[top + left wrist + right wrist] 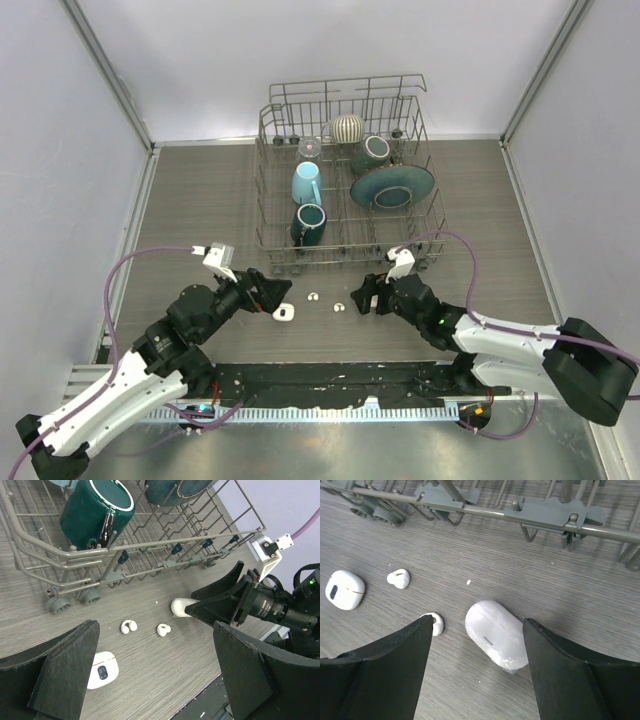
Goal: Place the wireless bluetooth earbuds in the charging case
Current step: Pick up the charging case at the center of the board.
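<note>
While right hand [477, 620] straddles white case [496, 632], spread wide, earbuds [434, 623] lie outside, toward wide left hand [154, 623].

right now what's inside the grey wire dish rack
Visible: pale blue ceramic mug, dark teal glazed mug, round teal plate, striped cream bowl, clear glass. The plate covers part of a second teal mug behind it.

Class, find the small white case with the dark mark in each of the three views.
Top external: small case on the table, left of centre, in front of the rack.
Left wrist: small case at lower left.
Right wrist: small case at the far left edge.
Shared landmark: the rack, which lies beyond the case in every view.
</note>
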Robot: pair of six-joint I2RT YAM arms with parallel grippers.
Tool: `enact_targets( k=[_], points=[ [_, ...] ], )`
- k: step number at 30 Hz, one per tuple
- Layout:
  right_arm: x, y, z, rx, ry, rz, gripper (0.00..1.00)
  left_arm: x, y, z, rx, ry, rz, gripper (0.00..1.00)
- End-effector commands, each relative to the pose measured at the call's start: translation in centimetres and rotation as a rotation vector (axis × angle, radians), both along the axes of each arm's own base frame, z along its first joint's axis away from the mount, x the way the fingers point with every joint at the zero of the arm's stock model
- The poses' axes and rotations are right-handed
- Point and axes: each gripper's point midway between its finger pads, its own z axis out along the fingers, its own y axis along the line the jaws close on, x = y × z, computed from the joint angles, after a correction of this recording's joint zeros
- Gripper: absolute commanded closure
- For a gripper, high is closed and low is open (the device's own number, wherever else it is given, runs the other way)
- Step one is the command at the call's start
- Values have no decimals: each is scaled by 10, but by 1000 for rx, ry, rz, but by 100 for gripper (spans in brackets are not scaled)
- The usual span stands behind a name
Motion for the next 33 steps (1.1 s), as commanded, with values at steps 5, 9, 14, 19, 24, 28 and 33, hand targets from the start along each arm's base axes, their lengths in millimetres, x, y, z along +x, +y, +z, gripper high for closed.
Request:
enact_targets(
  k=[5, 9, 14, 19, 24, 28, 33],
  points=[
    [-24, 7, 14, 152, 60, 51, 27, 3, -3, 14, -19, -55, -9, 0],
    [-30, 7, 12, 139, 80, 73, 28, 4, -5, 11, -10, -46, -12, 0],
    [-14, -1, 37, 129, -42, 32, 28, 4, -6, 12, -8, -46, -17, 0],
    [7, -16, 36, 42, -105, -70, 25, 5, -8, 19, -28, -63, -21, 0],
    [15, -2, 16, -21, -41, -42, 25, 5, -9, 20, -28, -63, -26, 0],
    [10, 9, 7, 1, -1, -3, 27, 5, -9, 18, -13, -53, -25, 0],
    [-5, 1, 5, 55, 16, 3, 31, 6, -7, 15, -8, -52, -15, 0]
  ],
)
